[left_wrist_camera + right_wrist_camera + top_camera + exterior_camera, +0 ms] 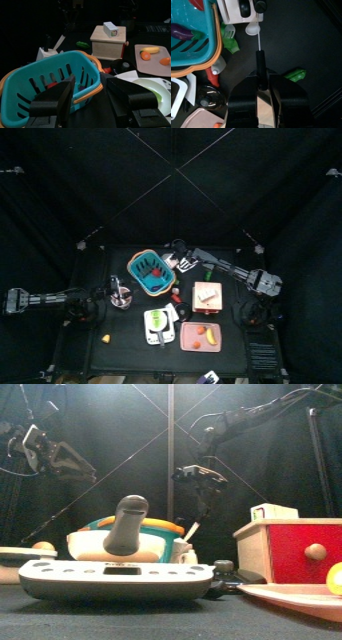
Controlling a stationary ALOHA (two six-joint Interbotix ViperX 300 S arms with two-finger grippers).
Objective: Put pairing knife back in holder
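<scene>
My right gripper [260,78] is shut on the pairing knife [260,62]. The knife's black handle sticks out past the jaws and its thin blade shows edge-on. In the front view the knife [199,519] hangs point down under the raised right gripper [201,479], behind the teal basket [140,534]. A white holder [238,10] stands on the table beyond the knife tip, next to the basket [191,45]. The holder [45,53] also shows in the left wrist view. My left gripper [100,100] hangs open, near the basket [53,80], holding nothing.
A wooden box [207,295] stands right of the basket [150,271], with a cutting board [201,336] of toy food in front. A white toy stove lies at the table's front edge. Green toy vegetables [294,75] and a white spoon [252,29] lie under the knife.
</scene>
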